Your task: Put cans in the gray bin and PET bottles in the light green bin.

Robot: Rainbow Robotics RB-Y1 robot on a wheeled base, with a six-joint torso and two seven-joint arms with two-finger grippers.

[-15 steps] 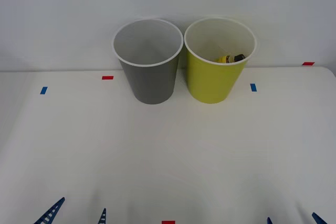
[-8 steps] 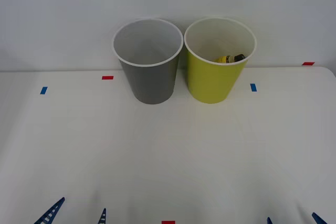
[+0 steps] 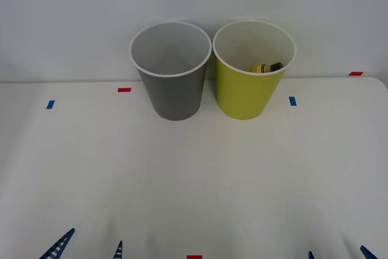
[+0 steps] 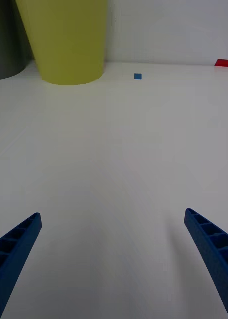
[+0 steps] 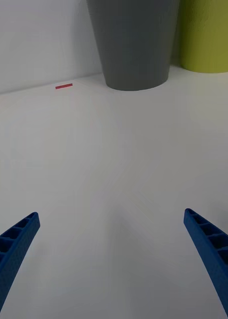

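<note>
Two bins are standing side by side at the far edge of the tabletop (image 3: 194,174), against the white wall: the gray bin (image 3: 172,83) on the left and the light green bin (image 3: 248,86) on the right, their rims almost touching. One PET bottle (image 3: 267,67) is lying inside the light green bin, its yellow body and black cap peeking over the near rim; how it is resting deeper down cannot be told. The gray bin's inside is looking pale, with no contents visible from above.

Small tape marks are sitting on the tabletop: three red ones, at the far edge left of the gray bin (image 3: 124,90), near the far right corner (image 3: 356,73) and at the near edge (image 3: 194,257), and two blue ones, one toward the left edge (image 3: 50,104) and one just right of the light green bin (image 3: 293,100).

The left gripper (image 5: 111,259) is hovering over the near left part of the tabletop, fingers spread wide and holding nothing. The right gripper (image 4: 111,259) is hovering over the near right part, likewise spread apart and empty. Bare tabletop is lying between both grippers and the bins.
</note>
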